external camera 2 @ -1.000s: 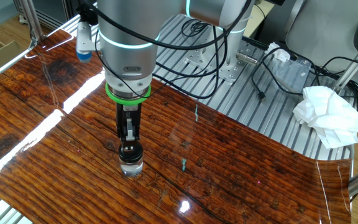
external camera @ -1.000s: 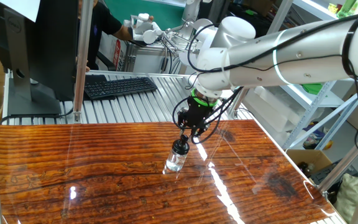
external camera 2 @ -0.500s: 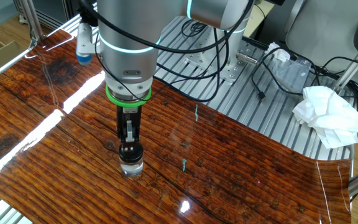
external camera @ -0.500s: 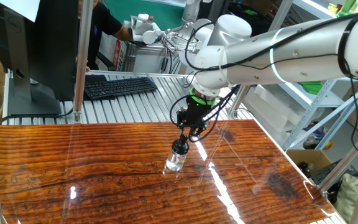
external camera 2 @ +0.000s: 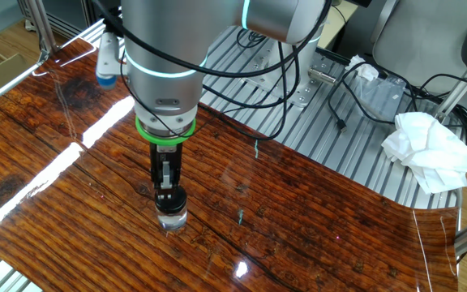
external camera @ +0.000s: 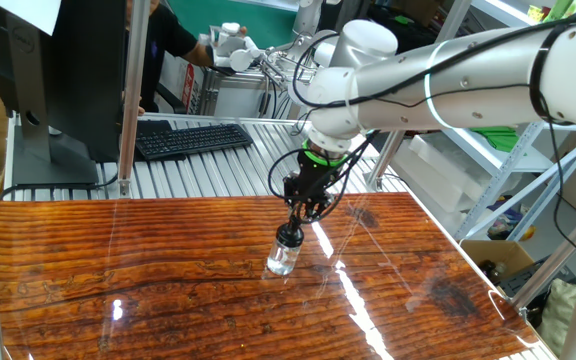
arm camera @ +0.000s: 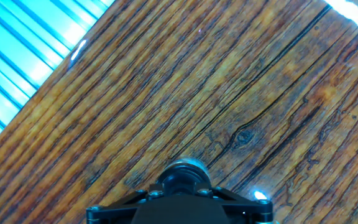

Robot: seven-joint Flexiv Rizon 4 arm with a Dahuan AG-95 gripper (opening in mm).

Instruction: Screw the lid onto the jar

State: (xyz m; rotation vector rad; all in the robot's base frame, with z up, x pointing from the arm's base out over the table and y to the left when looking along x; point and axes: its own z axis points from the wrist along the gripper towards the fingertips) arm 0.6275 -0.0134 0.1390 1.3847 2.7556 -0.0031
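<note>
A small clear jar point(external camera: 282, 259) stands upright on the wooden table point(external camera: 148, 290); it also shows in the other fixed view point(external camera 2: 171, 218). A dark round lid point(external camera: 290, 237) sits on its mouth, also seen in the other fixed view point(external camera 2: 170, 198) and in the hand view point(arm camera: 183, 177). My gripper point(external camera: 294, 233) comes straight down from above and is shut on the lid; the other fixed view shows it point(external camera 2: 169, 195) closed round the cap. In the hand view the gripper point(arm camera: 180, 190) covers most of the lid and the jar below is hidden.
A keyboard point(external camera: 192, 138) and a monitor point(external camera: 53, 75) stand on the slatted metal bench behind the table. A crumpled white cloth point(external camera 2: 428, 151) and cables point(external camera 2: 355, 89) lie on the bench in the other fixed view. The table's right edge point(external camera: 468, 270) is near.
The arm's wrist and upper links have turned a little about the gripper's axis. The gripper, lid and jar stay at the same spot on the table.
</note>
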